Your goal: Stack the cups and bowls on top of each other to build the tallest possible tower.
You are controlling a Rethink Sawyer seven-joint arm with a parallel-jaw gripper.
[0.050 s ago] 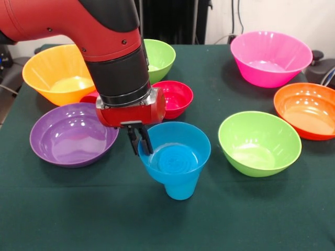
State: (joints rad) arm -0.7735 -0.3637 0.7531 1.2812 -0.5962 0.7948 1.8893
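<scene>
Bench [63,219]: covered in a dark green cloth, slightly creased, filling most of the view. Behind it, a pale wall with hanging cables, and dark equipment at the far corners.

Arm [99,31]: red and black, coming down from the upper left, ending in a red wrist block.

Gripper [140,141]: two dark fingers, close together, pinching the near-left rim of the small blue bowl [175,151], one finger inside the rim and one outside.

Tower: the small blue bowl sits on the sky-blue cup [181,189], which stands upright on the cloth at the centre of the bench. Only the cup's lower part shows below the bowl.

Other bowls, all upright and resting singly on the cloth:
- purple bowl [70,136], left, just beside the tower.
- yellow-orange bowl [55,73], far left, behind the purple one.
- small red bowl [178,97], behind the tower, partly hidden by the wrist.
- lime green bowl [161,56], far centre, behind the red one.
- second lime green bowl [260,142], right of the tower, apart from it.
- pink bowl [270,56], far right.
- orange bowl [309,110], right edge, partly cut off.

A sliver of another red item [89,98] shows between the yellow-orange bowl and the wrist; too hidden to identify.
</scene>
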